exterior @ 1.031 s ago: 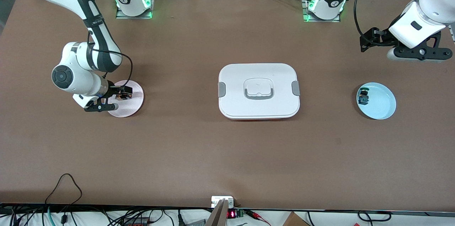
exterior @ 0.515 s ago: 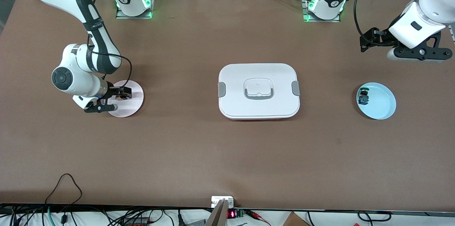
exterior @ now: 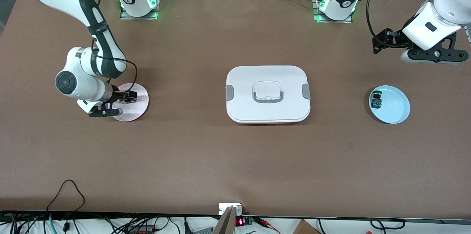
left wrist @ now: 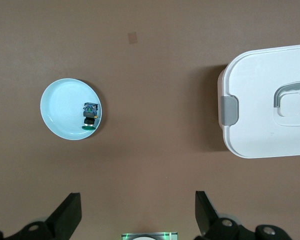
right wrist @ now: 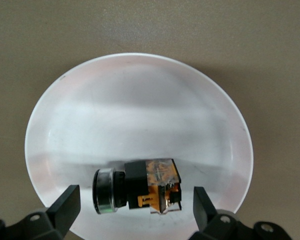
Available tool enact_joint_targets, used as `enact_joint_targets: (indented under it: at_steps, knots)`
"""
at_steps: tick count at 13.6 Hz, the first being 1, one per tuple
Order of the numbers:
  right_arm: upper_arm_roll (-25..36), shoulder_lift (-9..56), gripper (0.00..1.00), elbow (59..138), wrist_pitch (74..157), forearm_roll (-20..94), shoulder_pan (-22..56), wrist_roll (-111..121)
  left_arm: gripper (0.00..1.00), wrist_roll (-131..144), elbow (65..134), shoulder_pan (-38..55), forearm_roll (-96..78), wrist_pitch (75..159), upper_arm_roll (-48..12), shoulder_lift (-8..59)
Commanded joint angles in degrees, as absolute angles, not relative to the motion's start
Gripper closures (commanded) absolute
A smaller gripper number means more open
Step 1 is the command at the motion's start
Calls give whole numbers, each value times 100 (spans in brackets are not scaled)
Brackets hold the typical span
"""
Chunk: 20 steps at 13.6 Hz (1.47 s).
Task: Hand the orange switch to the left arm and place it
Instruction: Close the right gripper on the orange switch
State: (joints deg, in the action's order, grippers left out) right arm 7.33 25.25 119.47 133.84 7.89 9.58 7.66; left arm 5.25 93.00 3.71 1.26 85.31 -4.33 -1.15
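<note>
Progress: early, nothing transferred yet as far as I can judge. Going from the bottom of the front frame upward.

Lower half of the frame is bare counter (exterior: pixel 235 167), a wide open strip between the camera-side edge and the objects. I judge that the easiest lane round the box.

Middle row of the frame: pink plate (exterior: pixel 139 110) toward the right arm's end, box (exterior: pixel 268 94) dead centre, blue plate (exterior: pixel 401 114) toward the left arm's end. All three well apart.

The orange switch (right wrist: pixel 137 190) lies on its side in the pink plate, near the rim, silvery end pointing at one finger. The right gripper (exterior: pixel 127 98) is down at that plate, jaws spread, one on each side of the switch, not pinching it. So: approach done; grasp, lift, handover and placing all left.

The blue plate holds a green-topped switch (exterior: pixel 376 100), not mine to move.

Upper part of the frame: the left gripper (left wrist: pixel 137 197) waits high over bare counter, above the blue plate in the frame, jaws spread, holding nothing.

Room: box lid stands taller than the plates and sits right on the straight line between them. Bare counter also runs above the box in the frame, up to the arm bases; handover could go there or over the lower strip.
</note>
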Motion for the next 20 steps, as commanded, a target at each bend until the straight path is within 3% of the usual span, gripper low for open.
enact_joint_targets:
  at_steps: [1, 5, 13, 14, 15, 19, 20]
  knots:
    - [694, 2514, 0, 11988, 13474, 931, 888, 949, 0, 589, 9097, 413, 272, 8394, -448, -26]
    - [694, 2636, 0, 11979, 13474, 1606, 818, 1414, 0, 589, 9097, 422, 272, 8394, -448, -26]
    - [694, 2716, 0, 11962, 13596, 1635, 826, 1468, 0, 589, 9088, 439, 272, 8394, -457, -26]
    - [694, 2716, 4, 11962, 13597, 1635, 835, 1468, 0, 589, 9097, 439, 272, 8394, -457, -26]
    - [694, 2716, 14, 11962, 13588, 1635, 835, 1529, 0, 589, 9097, 439, 272, 8394, -457, -26]
    - [694, 2681, 72, 11971, 13535, 1644, 826, 1670, 0, 589, 9088, 439, 272, 8394, -466, -26]
    - [694, 2663, 78, 11962, 13509, 1644, 826, 1670, 0, 589, 9088, 439, 272, 8394, -457, -26]
